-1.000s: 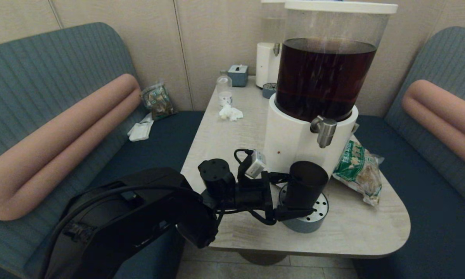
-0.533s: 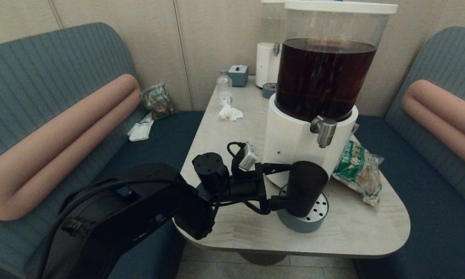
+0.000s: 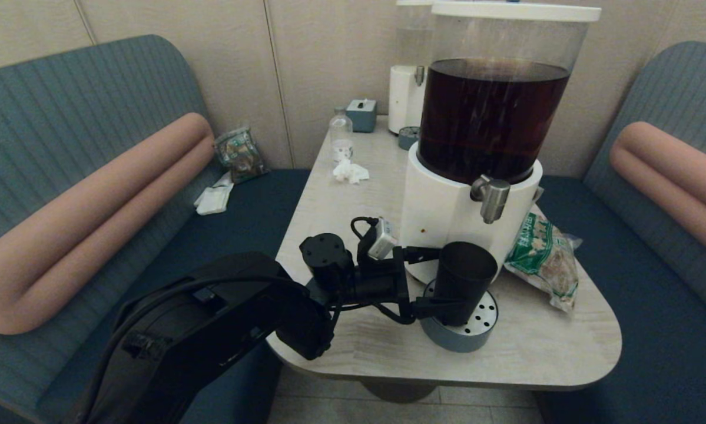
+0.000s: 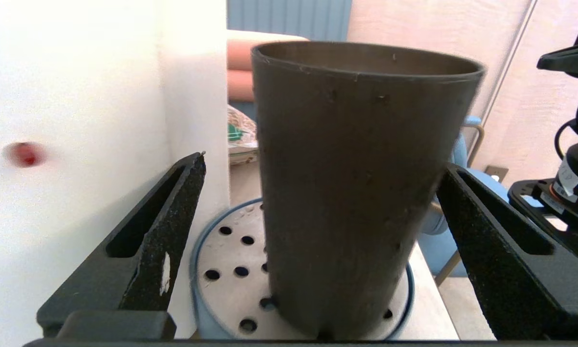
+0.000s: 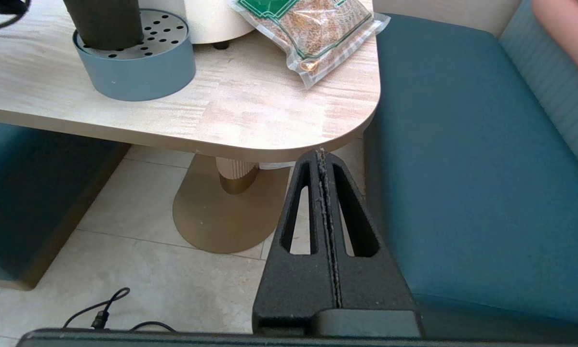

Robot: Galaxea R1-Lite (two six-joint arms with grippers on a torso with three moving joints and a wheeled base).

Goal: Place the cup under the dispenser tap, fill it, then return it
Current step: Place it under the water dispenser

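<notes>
The dark tumbler cup (image 3: 464, 277) stands upright on the blue-grey perforated drip tray (image 3: 482, 330), in front of the white-based dispenser (image 3: 447, 212) with the brown tank. The silver tap (image 3: 491, 199) hangs above the cup's right rim. My left gripper (image 3: 444, 281) reaches in from the left and is open around the cup's lower half. In the left wrist view the cup (image 4: 361, 193) stands between the spread fingers (image 4: 173, 226), with a gap on the dispenser side. My right gripper (image 5: 321, 155) is shut and empty, parked low below the table's front right corner.
A green snack bag (image 3: 544, 259) lies right of the dispenser. A small clear bottle (image 3: 341, 134), crumpled tissue (image 3: 350, 171), a tissue box (image 3: 361, 113) and a second white dispenser (image 3: 405, 97) stand at the back. Teal benches (image 3: 670, 330) flank the table (image 3: 541, 359).
The left arm has shifted slightly back and away from me beside the cup. The cup has stayed on the drip tray.
</notes>
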